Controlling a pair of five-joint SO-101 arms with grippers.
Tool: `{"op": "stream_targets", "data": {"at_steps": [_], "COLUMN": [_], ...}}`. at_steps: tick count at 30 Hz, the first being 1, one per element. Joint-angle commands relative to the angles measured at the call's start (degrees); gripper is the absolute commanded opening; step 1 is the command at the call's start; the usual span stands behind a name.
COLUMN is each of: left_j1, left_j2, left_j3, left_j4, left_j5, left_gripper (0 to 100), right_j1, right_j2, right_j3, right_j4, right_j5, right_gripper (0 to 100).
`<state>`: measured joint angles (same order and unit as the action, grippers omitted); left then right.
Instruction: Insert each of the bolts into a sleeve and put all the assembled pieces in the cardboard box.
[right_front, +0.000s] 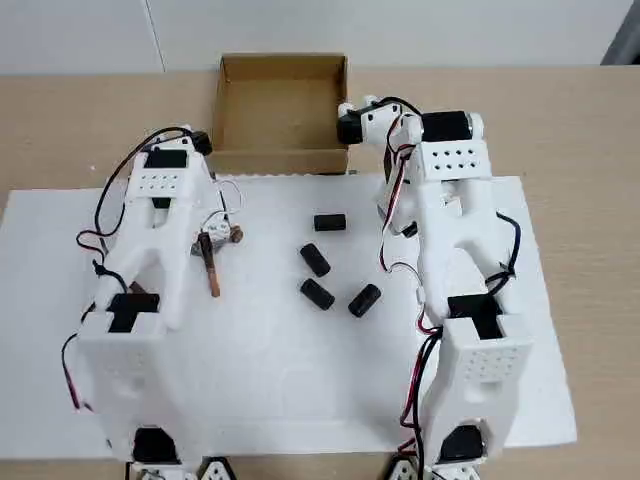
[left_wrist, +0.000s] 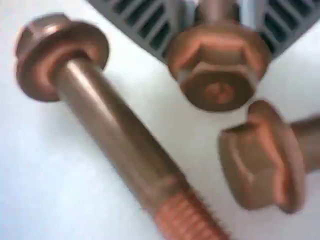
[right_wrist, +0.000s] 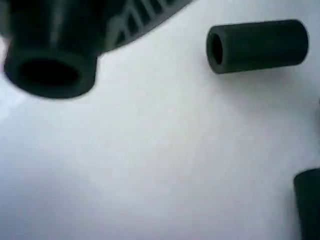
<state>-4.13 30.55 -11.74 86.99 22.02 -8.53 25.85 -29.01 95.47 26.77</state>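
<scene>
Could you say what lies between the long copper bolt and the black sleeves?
High view: bare white sheet between the long copper bolt and the black cylindrical sleeves.

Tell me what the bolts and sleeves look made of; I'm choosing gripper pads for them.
The bolts look like metal, seemingly with a copper-coloured coating: smooth shank with soft highlights, cut threads, flanged hex heads. The sleeves are likely rubber or matte plastic: uniformly black, no glints, thick tube wall. The look alone can't settle which.
</scene>
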Motion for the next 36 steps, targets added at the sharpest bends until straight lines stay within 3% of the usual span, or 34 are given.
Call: {"op": "stream_targets", "data": {"at_steps": [1,4,9,17,25,29,36], "left_j1": [-0.35,-0.18,1.67,11.08,17.85,19.52,19.52], "left_j2": [0.09,0.09,-3.87,-20.48,-42.02,-51.87,-70.33], "left_j3": [-7.78,-16.31,-20.44,-10.33,2.33,11.74,33.45], "left_j4": [8.62,13.63,13.54,13.45,13.10,8.44,-8.26], "left_j5": [0.09,-0.09,-0.97,-7.03,-9.32,-9.41,-9.32], "left_gripper": [1,1,1,1,1,1,0], "right_j1": [-0.04,-0.31,-0.48,-0.04,0.04,0.04,-0.31], "right_j2": [-2.86,-6.99,-14.20,-24.22,-49.10,-60.53,-81.19], "right_j3": [-2.99,-3.08,-2.90,8.88,30.77,43.08,65.58], "right_j4": [1.45,2.59,2.77,3.38,2.68,-3.12,-22.29], "right_j5": [-0.44,-2.37,-8.53,-19.96,-20.66,-20.75,-21.45], "right_gripper": [1.0,1.0,0.6,0.3,0.3,0.3,0.2]}}
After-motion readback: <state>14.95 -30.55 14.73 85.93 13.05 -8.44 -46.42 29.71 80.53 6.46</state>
